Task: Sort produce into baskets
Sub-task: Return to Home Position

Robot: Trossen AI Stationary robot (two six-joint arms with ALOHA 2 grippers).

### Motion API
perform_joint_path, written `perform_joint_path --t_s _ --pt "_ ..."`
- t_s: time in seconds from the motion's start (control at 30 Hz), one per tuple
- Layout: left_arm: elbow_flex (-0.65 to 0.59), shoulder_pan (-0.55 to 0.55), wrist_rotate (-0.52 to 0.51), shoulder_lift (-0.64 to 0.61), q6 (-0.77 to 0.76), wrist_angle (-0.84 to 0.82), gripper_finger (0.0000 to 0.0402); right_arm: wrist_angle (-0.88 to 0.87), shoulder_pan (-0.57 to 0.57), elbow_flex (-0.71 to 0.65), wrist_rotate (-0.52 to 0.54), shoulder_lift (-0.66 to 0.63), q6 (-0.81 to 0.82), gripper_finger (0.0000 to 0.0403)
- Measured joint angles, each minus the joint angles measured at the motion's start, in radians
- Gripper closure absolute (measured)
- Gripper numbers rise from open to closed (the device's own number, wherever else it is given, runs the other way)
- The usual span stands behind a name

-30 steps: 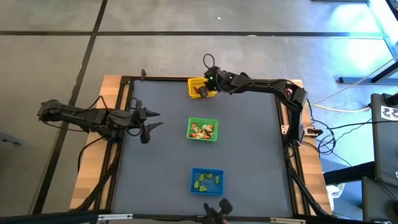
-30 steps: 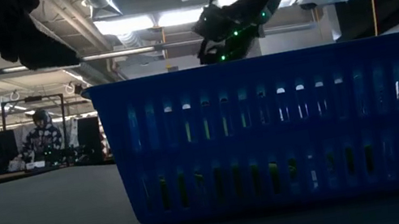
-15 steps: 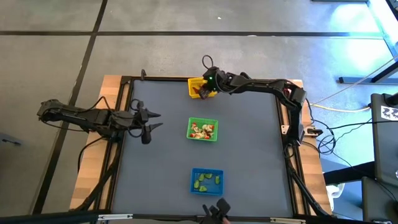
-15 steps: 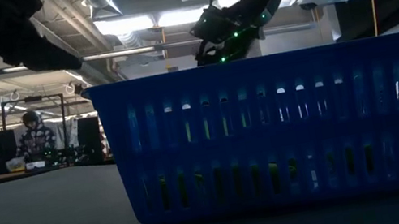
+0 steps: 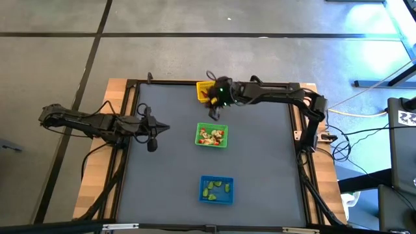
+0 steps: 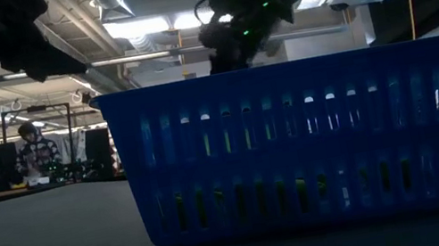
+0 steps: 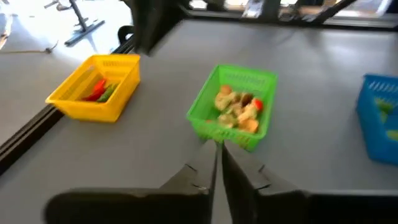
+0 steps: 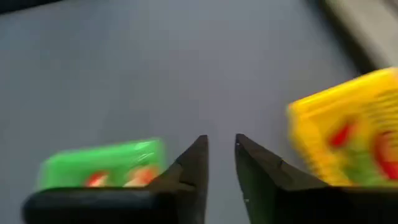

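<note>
Three baskets stood in a column down the middle of the high view: the yellow basket (image 5: 202, 89) uppermost, the green basket (image 5: 212, 125) at centre, the blue basket (image 5: 216, 179) lowest. Half a second before, my right gripper (image 5: 214, 115) had hung over the yellow one. It had since swung lower in the frame, into the gap between yellow and green, its fingers a little apart and holding nothing. My left gripper (image 5: 162, 127), at centre left, had brought together fingers that earlier stood spread. From above the yellow basket was partly covered, but the left wrist view showed red and green produce (image 7: 99, 91) lying in it. The low view, filled by the blue basket's wall, alone showed a person (image 6: 33, 147) at far left.
</note>
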Motion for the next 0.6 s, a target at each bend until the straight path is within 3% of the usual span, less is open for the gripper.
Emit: perform_joint_path --t_s 0.1,0.23,0.5,0.6 --pt "0.000 0.000 0.045 0.000 0.006 0.024 0.0397 0.027 0.044 -0.086 -0.077 -0.059 0.009 0.0348" --pt "-0.010 0.000 0.051 -0.005 0.030 0.017 0.0394 0.081 0.101 -0.248 -0.091 -0.219 0.034 0.0395" --pt "-0.139 0.000 0.047 -0.078 -0.091 0.154 0.0394 0.262 0.162 -0.637 -0.064 -0.638 0.123 0.0378" --pt "-0.159 0.002 0.040 -0.093 -0.124 0.124 0.0393 0.322 0.167 -0.774 -0.065 -0.784 0.139 0.0381"
